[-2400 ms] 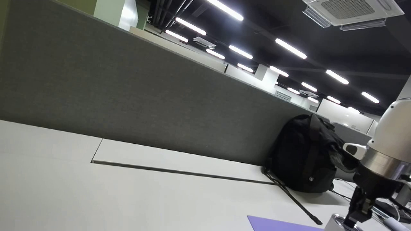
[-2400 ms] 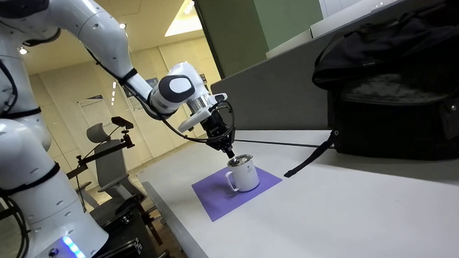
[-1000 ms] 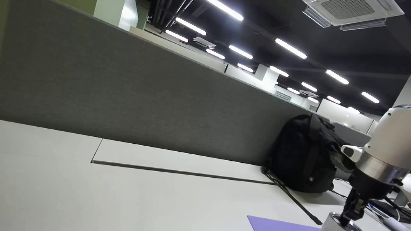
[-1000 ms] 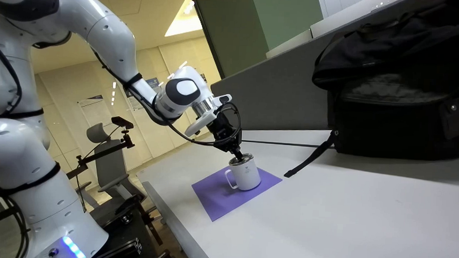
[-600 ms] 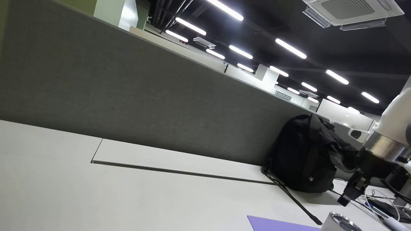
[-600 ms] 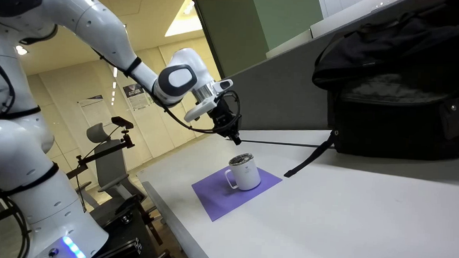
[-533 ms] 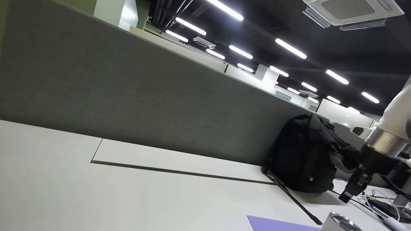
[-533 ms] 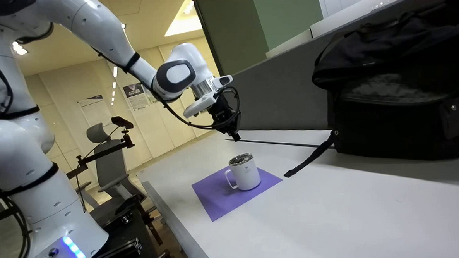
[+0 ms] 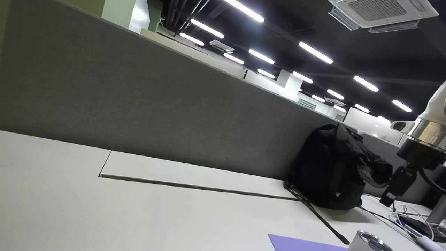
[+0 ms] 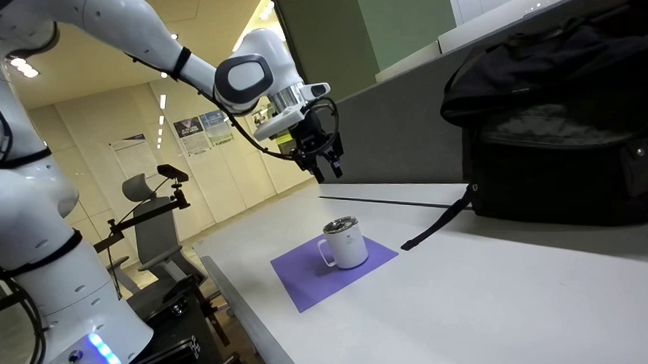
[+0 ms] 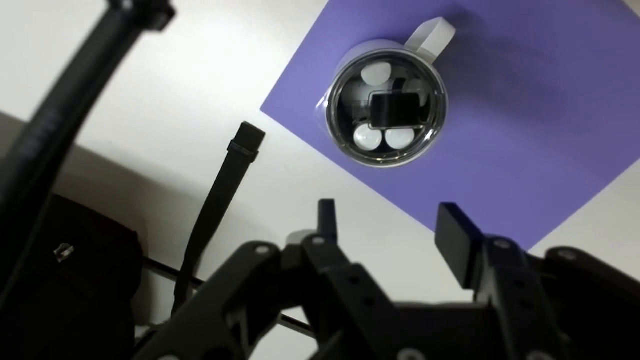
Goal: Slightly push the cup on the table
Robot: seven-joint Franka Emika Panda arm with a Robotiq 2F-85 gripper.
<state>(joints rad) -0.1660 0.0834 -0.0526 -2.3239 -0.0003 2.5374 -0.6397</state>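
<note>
Cup [image 10: 348, 249] stands upright on a purple sheet [image 10: 298, 279] on the table [image 10: 460, 319]. On the left in an exterior view the sheet juts out, and may creep along if the base clings to it. The pincer [image 10: 329, 177] hangs higher, well apart from the cup, fingers [image 11: 455, 245] spread and holding nothing; contact near the rim could tip the cup, and parted fingers could straddle it. Rightward, a strap [image 10: 435, 225] could snag, should the push stray towards the backpack [image 10: 566, 143].

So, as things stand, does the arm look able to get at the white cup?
Probably yes: the gripper is open above the table, and nothing shows between it and the cup in the wrist view. The black strap lies off to one side.
</note>
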